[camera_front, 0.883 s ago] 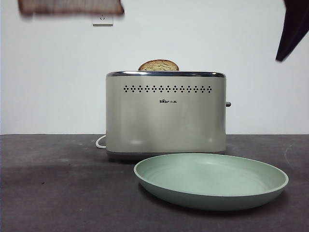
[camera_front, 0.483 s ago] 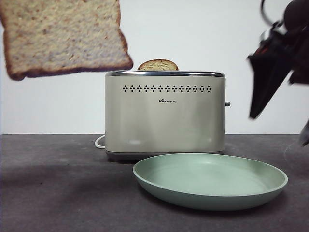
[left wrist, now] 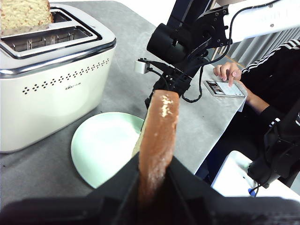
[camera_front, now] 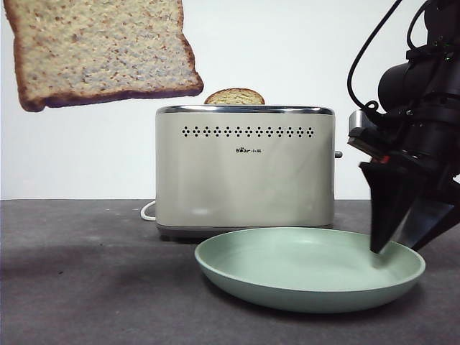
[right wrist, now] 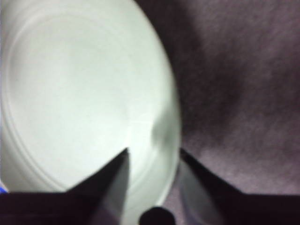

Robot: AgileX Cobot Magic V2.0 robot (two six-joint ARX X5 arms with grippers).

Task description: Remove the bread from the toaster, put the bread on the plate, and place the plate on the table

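Note:
My left gripper [left wrist: 154, 165] is shut on the bread [left wrist: 159, 123], seen edge-on between its jaws; in the front view the bread [camera_front: 100, 50] hangs high at the upper left, above the table [camera_front: 86, 287]. The cream toaster [camera_front: 244, 172] stands behind the pale-green plate [camera_front: 302, 262] with a second slice [camera_front: 235, 96] poking out of its slot. My right gripper [camera_front: 395, 248] has come down at the plate's right rim. In the right wrist view its jaws stand open, one on each side of the plate's [right wrist: 79, 84] rim.
A white cord [camera_front: 149, 210] trails from the toaster's left side. In the left wrist view a person's hand [left wrist: 227, 72] rests beside a phone at the table's far edge, past the right arm [left wrist: 178, 42].
The right arm has dropped from the upper right down to the plate's right rim, and the plate has slid slightly left. The bread has come down further into view at the upper left.

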